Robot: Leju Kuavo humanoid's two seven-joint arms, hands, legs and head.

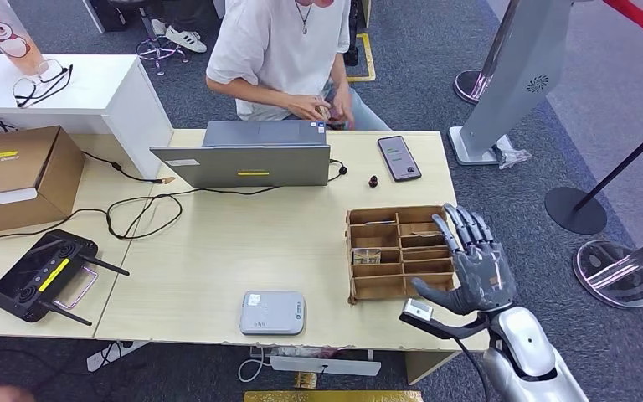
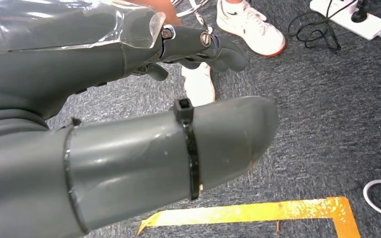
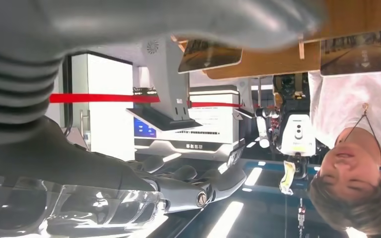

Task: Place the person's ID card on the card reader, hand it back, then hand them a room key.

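My right hand [image 1: 471, 266] hovers over the right edge of a wooden compartment box [image 1: 389, 219] at the table's right end, fingers spread and holding nothing. One compartment of the box holds a small card [image 1: 366, 255]. The grey card reader [image 1: 272, 312] lies near the table's front edge, with nothing on it. A person in a white shirt [image 1: 280, 42] sits behind the laptop, both hands [image 1: 322, 107] together at the far edge; I cannot tell what they hold. My left hand [image 2: 129, 148] hangs over the carpet, fingers loosely extended, nothing in it. The right wrist view shows my right hand's fingers [image 3: 198, 186] stretched out.
A grey laptop [image 1: 251, 155] and a phone [image 1: 399, 157] lie at the table's far side. A cardboard box [image 1: 12, 176], a black controller [image 1: 42, 276] and cables sit to the left. Barrier posts [image 1: 582, 209] and a kiosk base [image 1: 486, 138] stand right of the table.
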